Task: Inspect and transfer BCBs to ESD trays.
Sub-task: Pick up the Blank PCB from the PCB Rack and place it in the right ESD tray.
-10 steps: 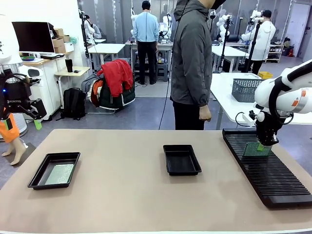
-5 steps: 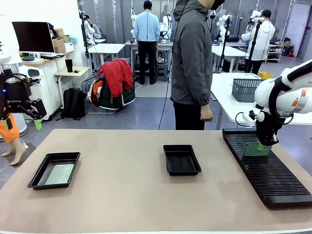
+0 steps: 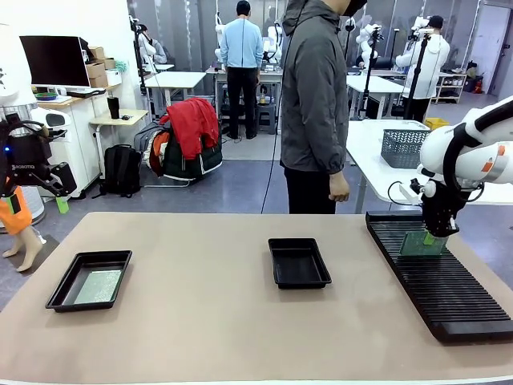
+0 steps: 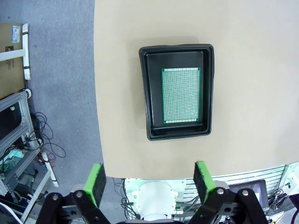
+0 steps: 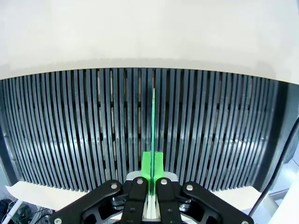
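A green BCB (image 3: 422, 245) stands on edge in the black slotted rack (image 3: 449, 297) at the right, and my right gripper (image 3: 438, 236) is shut on its top edge. From the right wrist the BCB (image 5: 153, 126) runs as a thin green line away from my right gripper (image 5: 152, 173). Another BCB (image 3: 98, 286) lies flat in the left ESD tray (image 3: 67, 288). High over that tray (image 4: 149, 88) and its BCB (image 4: 181, 95) my left gripper (image 4: 148, 181) hangs open. A second ESD tray (image 3: 278, 274) sits at the table's middle with nothing in it.
A person in a grey jacket (image 3: 314, 96) stands at the far side of the table, one hand (image 3: 339, 187) hanging down. A grey wire-mesh basket (image 3: 403, 147) stands on a white table behind the rack. The tan tabletop (image 3: 200, 321) lies bare between the trays.
My right gripper and the BCB it holds have shifted slightly upward at the rack. The left arm and both trays are as before.
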Tool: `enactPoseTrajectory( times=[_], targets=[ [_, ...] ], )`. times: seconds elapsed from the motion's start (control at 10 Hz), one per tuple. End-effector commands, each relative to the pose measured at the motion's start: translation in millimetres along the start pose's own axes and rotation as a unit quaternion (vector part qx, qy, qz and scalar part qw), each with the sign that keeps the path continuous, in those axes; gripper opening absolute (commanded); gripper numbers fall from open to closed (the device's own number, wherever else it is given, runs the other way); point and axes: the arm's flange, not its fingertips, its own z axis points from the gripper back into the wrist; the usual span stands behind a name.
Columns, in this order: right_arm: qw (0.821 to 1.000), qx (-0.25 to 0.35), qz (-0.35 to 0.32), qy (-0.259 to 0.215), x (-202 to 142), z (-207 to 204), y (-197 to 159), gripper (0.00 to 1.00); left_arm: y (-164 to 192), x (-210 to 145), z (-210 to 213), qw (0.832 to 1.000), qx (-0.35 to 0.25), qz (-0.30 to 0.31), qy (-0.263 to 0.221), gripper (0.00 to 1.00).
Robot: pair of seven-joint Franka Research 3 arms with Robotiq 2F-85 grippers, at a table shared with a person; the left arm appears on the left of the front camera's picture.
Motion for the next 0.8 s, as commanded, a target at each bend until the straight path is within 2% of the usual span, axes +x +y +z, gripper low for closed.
enactPoseTrajectory(
  times=[0.0,0.1,0.7],
  targets=[
    [1.000,0.003,-0.017,0.014,8,39,6,0.03,0,0,-1,1.000,0.000,0.000,-0.002,1.00],
    [1.000,-0.003,-0.011,0.003,11,63,10,0.03,0,0,-1,1.000,0.000,0.000,-0.002,1.00],
    [0.997,-0.027,-0.062,0.021,29,228,34,0.03,0,0,-1,1.000,0.000,0.000,-0.002,1.00]
  ],
)
